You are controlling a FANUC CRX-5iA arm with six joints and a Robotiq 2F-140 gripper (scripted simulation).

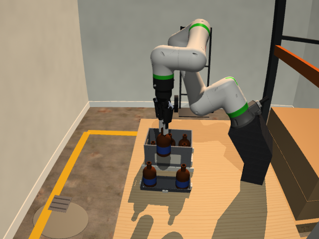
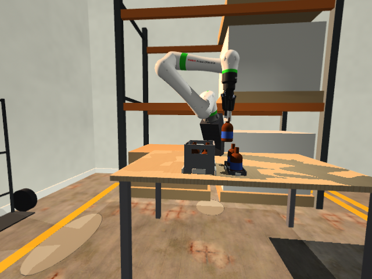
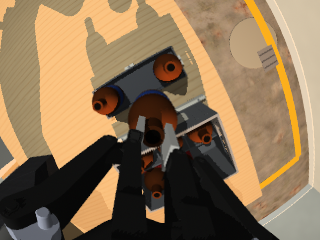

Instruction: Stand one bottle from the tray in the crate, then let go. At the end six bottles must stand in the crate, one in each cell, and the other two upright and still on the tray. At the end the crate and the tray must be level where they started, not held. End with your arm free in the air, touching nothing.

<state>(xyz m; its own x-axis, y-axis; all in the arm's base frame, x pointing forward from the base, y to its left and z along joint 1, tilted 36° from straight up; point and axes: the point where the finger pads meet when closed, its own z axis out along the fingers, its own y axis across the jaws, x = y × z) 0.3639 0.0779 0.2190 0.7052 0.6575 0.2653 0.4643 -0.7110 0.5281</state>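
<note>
Neck-held bottle, aloft
Top: black pincer [image 1: 163,127] [image 2: 228,115] [image 3: 152,130] clamped on the brown, blue-banded bottle [image 1: 163,144] [image 2: 226,132] [image 3: 152,111]. Exterior: it hangs upright above the surface [image 2: 168,175]. Wrist: neck grip suits it; probably rigid, slick, breakable glass, fairly heavy.
</note>
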